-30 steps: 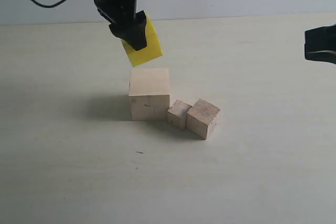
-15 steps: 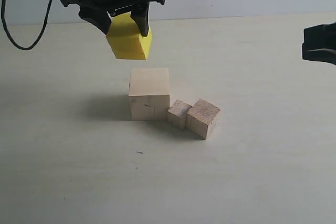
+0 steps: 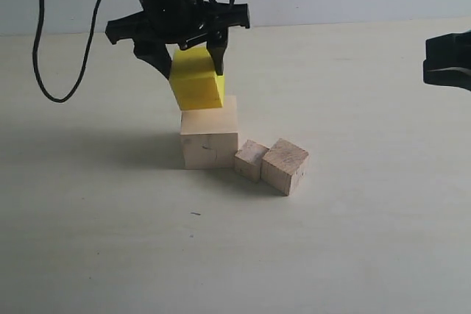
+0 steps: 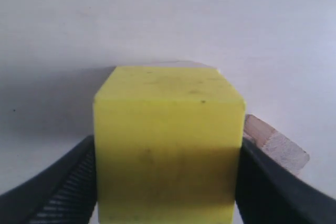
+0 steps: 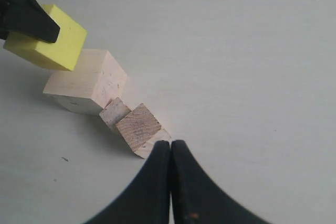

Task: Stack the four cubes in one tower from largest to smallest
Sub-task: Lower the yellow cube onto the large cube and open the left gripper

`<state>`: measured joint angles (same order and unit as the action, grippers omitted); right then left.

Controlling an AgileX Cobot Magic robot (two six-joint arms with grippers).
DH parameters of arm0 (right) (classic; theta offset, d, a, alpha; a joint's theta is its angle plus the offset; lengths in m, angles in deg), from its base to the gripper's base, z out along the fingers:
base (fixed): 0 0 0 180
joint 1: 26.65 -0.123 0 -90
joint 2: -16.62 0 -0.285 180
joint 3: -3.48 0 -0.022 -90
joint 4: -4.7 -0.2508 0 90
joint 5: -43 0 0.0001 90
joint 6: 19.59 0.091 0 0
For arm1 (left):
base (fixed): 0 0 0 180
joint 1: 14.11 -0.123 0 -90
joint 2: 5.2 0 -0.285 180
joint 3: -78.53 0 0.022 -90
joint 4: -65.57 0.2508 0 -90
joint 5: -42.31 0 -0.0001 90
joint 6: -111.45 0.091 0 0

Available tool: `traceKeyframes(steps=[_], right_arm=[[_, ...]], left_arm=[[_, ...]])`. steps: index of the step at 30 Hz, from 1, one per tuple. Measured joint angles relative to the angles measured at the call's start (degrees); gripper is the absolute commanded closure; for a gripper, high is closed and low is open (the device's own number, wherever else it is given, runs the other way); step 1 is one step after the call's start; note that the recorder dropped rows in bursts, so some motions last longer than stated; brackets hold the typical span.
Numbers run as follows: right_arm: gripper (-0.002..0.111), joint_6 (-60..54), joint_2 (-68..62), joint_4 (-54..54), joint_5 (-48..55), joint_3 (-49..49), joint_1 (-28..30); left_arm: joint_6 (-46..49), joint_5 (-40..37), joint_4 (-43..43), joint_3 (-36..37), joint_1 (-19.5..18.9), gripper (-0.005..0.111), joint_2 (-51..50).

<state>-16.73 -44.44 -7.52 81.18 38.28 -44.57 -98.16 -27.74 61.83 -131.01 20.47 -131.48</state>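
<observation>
The yellow cube (image 3: 197,86) is bright and smooth, with sharp edges and a few small dark specks. The left hand (image 3: 191,64) is black and is clamped on it, one side pressed by each finger. The pads (image 4: 63,187) have tiny ridges and press flat on the cube's sides.

The yellow cube hangs a bit tilted, right over the top of the big pale wooden cube (image 3: 210,137). It sits more toward the far left part of that top. I cannot tell if the two touch.

The big cube is light, plain wood and stands on the pale, smooth worktop (image 3: 353,240). Touching its right side is the smallest wooden cube (image 3: 250,159), brown and grainy. The other small wooden cube (image 3: 285,165) leans against that one, turned corner-first.

The right hand (image 5: 170,150) is far off to the right, with its two black fingers pressed together and holding nothing.
</observation>
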Motion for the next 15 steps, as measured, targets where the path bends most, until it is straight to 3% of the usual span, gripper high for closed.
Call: traceKeyframes(steps=[15], right_arm=[[0.108,0.00,0.00,-0.45,0.00,0.00,0.00]], left_arm=[[-1.90,0.00,-0.61,0.00,1.44,0.107,-1.39]])
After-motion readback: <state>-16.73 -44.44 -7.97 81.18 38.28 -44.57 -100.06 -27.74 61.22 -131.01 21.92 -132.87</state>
